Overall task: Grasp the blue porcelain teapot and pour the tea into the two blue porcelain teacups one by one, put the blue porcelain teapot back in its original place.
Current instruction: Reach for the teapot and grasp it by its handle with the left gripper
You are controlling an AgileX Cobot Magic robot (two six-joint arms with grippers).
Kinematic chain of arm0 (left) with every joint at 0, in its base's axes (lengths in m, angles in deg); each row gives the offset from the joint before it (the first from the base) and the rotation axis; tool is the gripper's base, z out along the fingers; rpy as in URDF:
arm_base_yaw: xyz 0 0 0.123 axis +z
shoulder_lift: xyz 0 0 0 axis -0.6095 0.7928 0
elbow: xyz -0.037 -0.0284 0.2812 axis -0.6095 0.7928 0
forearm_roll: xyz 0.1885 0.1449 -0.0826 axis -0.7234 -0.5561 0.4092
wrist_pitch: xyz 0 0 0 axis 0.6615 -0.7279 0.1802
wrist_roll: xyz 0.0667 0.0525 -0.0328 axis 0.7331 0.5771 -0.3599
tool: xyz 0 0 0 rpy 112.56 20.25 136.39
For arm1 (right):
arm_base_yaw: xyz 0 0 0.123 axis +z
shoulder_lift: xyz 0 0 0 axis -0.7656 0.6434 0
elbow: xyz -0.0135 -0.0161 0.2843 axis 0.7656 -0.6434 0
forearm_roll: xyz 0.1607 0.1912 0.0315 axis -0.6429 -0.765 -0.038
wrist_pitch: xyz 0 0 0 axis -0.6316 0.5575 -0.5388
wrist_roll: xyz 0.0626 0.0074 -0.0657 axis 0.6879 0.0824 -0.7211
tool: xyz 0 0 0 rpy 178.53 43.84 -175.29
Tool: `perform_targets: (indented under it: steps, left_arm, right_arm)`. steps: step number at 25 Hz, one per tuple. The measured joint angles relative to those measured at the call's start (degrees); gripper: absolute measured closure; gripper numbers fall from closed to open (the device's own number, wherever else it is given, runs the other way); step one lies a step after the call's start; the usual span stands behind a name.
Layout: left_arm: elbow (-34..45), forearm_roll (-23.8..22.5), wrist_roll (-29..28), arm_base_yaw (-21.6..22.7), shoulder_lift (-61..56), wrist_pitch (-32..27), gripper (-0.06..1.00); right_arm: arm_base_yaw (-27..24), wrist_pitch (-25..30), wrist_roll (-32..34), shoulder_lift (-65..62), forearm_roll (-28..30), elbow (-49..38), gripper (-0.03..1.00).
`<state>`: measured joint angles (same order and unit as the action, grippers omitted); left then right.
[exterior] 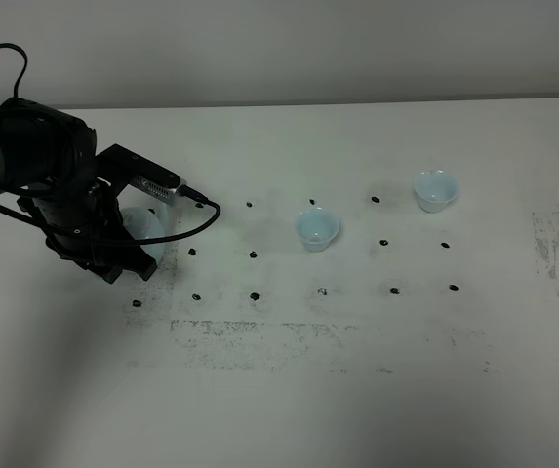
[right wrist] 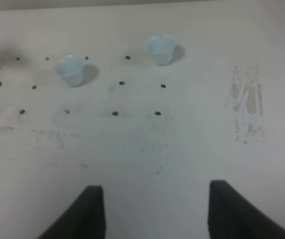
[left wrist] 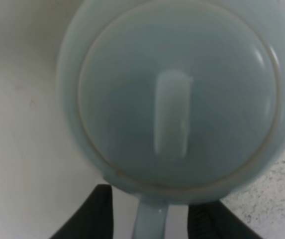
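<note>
The blue porcelain teapot (exterior: 148,228) stands at the left of the white table, mostly hidden under my left arm. In the left wrist view its domed lid (left wrist: 174,99) fills the picture from above. My left gripper (left wrist: 151,221) is open, its two dark fingers (left wrist: 95,216) on either side of the pot's loop handle (left wrist: 149,219), with small gaps showing. The two blue porcelain teacups stand upright: one at the middle (exterior: 317,228), one further right and back (exterior: 435,189). They also show in the right wrist view (right wrist: 70,69) (right wrist: 160,49). My right gripper (right wrist: 157,214) is open and empty above the table.
Black dots (exterior: 253,254) mark a grid on the table (exterior: 357,390). Grey scuff marks lie along the front (exterior: 289,336) and at the right (exterior: 557,258). A black cable (exterior: 201,210) loops off the left wrist. The right arm is out of the exterior view.
</note>
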<state>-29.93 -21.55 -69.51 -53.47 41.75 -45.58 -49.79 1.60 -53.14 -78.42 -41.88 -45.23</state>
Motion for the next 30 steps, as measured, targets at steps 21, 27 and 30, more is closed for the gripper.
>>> perform_targets:
  steps: [21, 27, 30]
  left_arm:
    - [0.0, 0.3, -1.4, 0.0, 0.0, -0.3, 0.86]
    - [0.0, 0.3, -1.5, 0.0, 0.0, -0.3, 0.86]
    - [0.0, 0.3, -1.5, 0.0, 0.0, -0.3, 0.86]
  right_arm:
    - [0.0, 0.0, -0.1, 0.0, 0.0, 0.0, 0.48]
    - [0.0, 0.0, -0.1, 0.0, 0.0, 0.0, 0.48]
    - [0.0, 0.0, -0.1, 0.0, 0.0, 0.0, 0.48]
